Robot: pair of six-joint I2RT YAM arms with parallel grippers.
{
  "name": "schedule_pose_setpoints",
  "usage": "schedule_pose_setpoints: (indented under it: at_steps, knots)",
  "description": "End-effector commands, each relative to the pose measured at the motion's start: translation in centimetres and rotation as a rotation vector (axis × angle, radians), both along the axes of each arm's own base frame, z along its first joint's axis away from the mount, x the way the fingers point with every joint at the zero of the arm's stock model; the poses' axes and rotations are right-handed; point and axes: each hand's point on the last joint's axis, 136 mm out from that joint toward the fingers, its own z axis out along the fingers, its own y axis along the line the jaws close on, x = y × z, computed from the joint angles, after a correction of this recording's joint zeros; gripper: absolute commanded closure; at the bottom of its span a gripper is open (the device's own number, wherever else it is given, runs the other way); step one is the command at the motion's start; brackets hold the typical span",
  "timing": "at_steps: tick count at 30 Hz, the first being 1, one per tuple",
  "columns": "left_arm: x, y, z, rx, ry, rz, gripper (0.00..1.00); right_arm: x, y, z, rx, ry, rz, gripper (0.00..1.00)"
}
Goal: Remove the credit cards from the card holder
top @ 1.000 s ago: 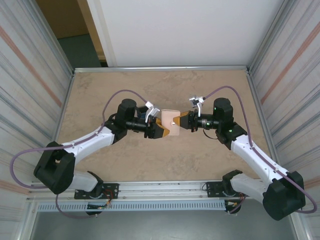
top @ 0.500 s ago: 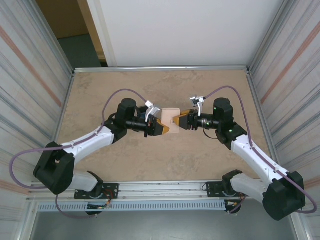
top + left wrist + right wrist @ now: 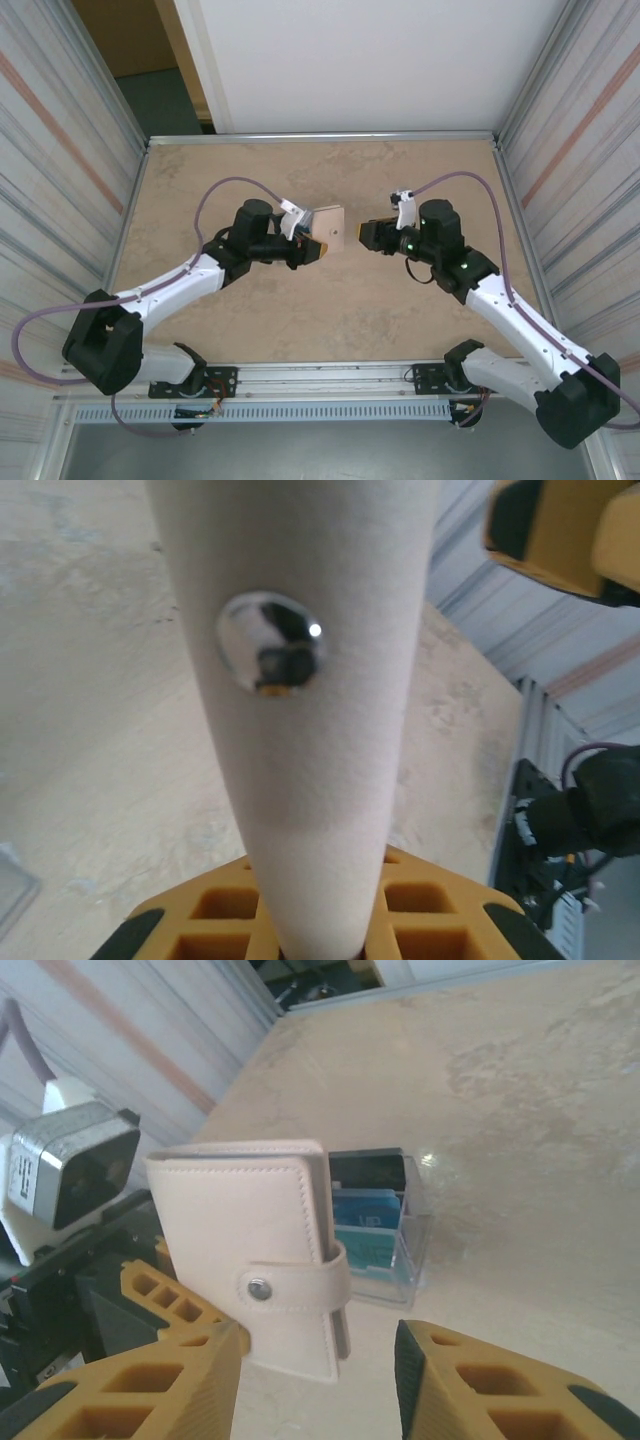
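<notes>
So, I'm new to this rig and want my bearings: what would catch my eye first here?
The beige card holder, held mid-table in the shut left gripper, its snap tab closed. The right gripper faces it, open and apart from it. Behind the holder, a clear box holds blue and black cards.

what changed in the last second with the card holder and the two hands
The left hand closed on the card holder and drew it slightly left; the right hand let go, opened and backed off to the right. The holder's tab stays snapped shut.
</notes>
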Motion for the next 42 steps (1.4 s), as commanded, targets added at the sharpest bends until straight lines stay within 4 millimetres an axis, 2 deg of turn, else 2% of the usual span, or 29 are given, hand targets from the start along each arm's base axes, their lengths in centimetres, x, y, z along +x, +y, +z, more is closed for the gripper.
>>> schedule_pose_setpoints:
  at_steps: [1, 13, 19, 32, 35, 42]
  knots:
    - [1.5, -0.2, 2.4, -0.005, -0.089, 0.046, 1.00, 0.7, -1.1, 0.6, -0.092, -0.021, -0.150, 0.57]
    - [2.4, -0.4, 2.4, -0.006, -0.089, 0.076, 1.00, 1.8, 4.6, -1.2, -0.234, 0.070, -0.096, 0.64]
    - [2.4, -0.4, 2.2, -0.002, -0.086, 0.080, 1.00, 2.5, 6.2, -1.6, -0.236, 0.082, -0.073, 0.61]
    - [2.5, -0.4, 2.4, -0.008, -0.092, 0.078, 1.00, 3.7, 6.8, -3.0, -0.288, 0.121, -0.092, 0.52]
    - [2.4, -0.5, 2.4, -0.011, -0.091, 0.076, 1.00, 3.9, 6.5, -3.3, -0.303, 0.122, -0.106, 0.53]
    - [2.7, -0.2, 2.5, -0.003, -0.097, 0.103, 1.00, 4.0, 5.8, -3.6, -0.327, 0.124, -0.140, 0.64]
